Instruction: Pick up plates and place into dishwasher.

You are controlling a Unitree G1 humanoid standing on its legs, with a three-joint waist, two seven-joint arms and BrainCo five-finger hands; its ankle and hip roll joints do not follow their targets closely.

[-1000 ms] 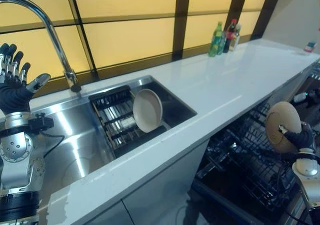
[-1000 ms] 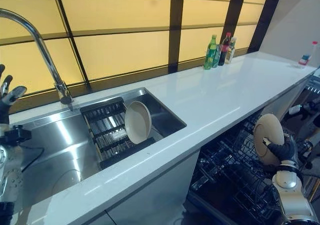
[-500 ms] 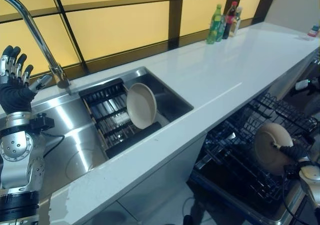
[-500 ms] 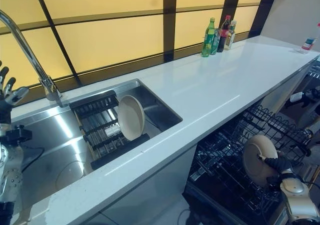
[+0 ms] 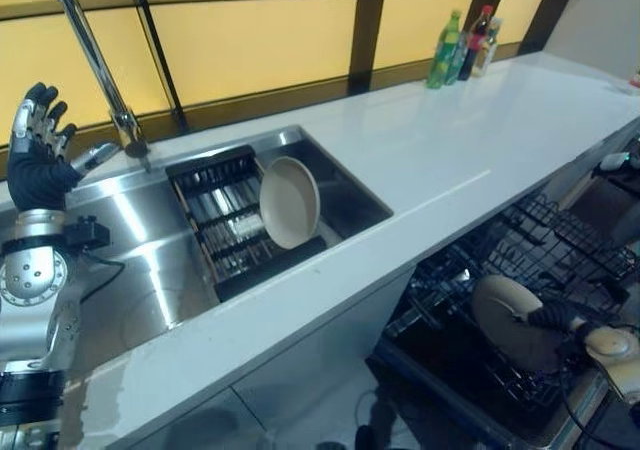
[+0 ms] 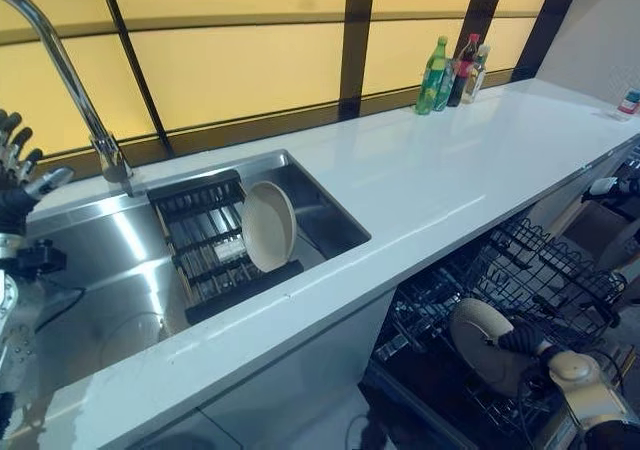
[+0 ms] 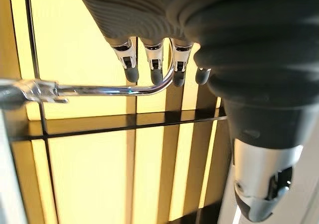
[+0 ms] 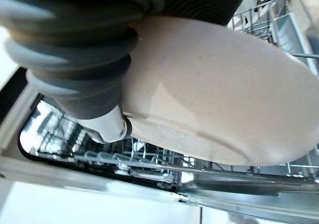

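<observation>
My right hand (image 5: 558, 316) is shut on a beige plate (image 5: 508, 317), its thumb (image 8: 112, 126) pressed on the plate's (image 8: 219, 104) face. The plate is tilted and low in the black wire lower rack (image 5: 530, 245) of the pulled-out dishwasher. A second beige plate (image 5: 291, 202) stands on edge in the dark drying rack (image 5: 222, 220) inside the steel sink (image 5: 150, 270). My left hand (image 5: 38, 156) is raised at the far left above the sink, open, with its fingers (image 7: 154, 59) straight and nothing in it.
A tall curved faucet (image 5: 100, 65) rises beside my left hand. The white counter (image 5: 470, 130) runs to the right, with four bottles (image 5: 465, 45) at its back edge. The dishwasher rack (image 6: 520, 270) juts out below the counter's front edge.
My right hand has brought the plate down from upright above the rack to tilted low inside it. The camera has shifted; my left hand stays raised.
</observation>
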